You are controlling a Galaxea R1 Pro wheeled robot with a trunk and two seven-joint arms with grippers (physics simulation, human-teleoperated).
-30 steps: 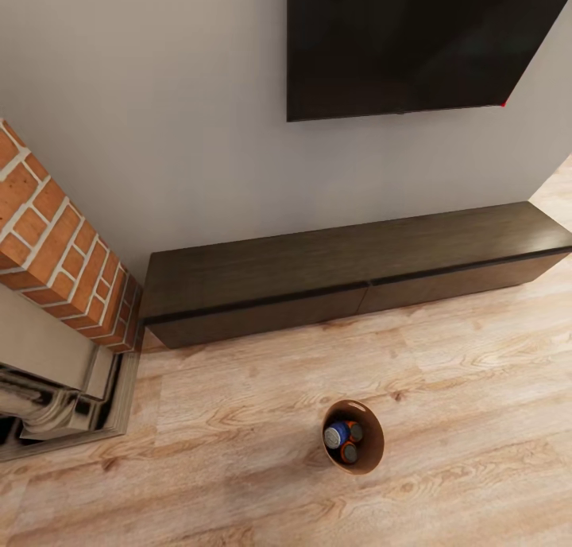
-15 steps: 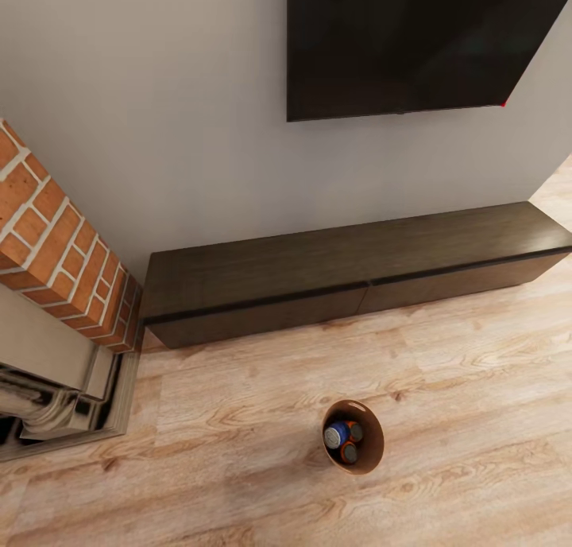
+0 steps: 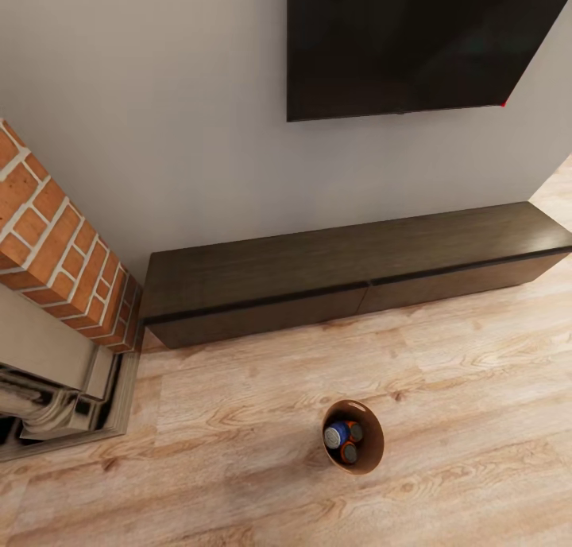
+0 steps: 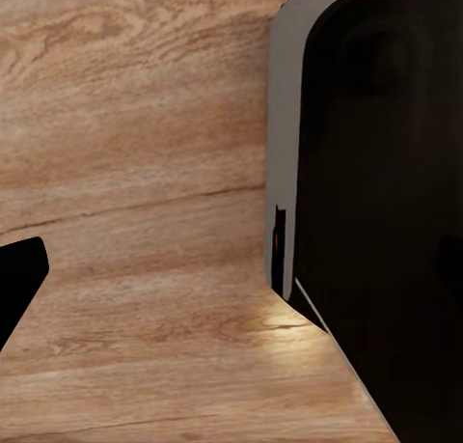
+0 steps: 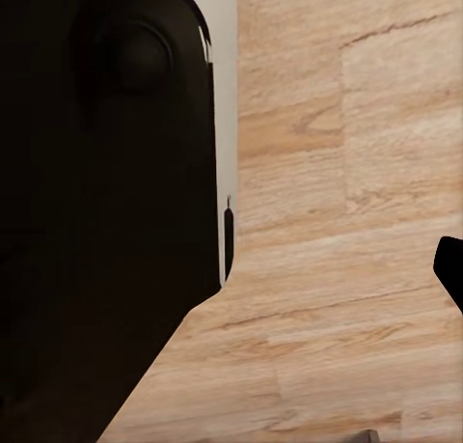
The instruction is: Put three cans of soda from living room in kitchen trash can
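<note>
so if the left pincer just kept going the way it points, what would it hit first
Most likely the wood floor: the left wrist view looks along the fingers onto bare planks, with the robot's own dark body off to one side. Depth is unclear.

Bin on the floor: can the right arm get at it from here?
Probably not without moving. The bin stands in the open on the wood floor, with nothing around it, cans inside, but the right wrist view looks at bare floor beside the robot's dark body.
</note>
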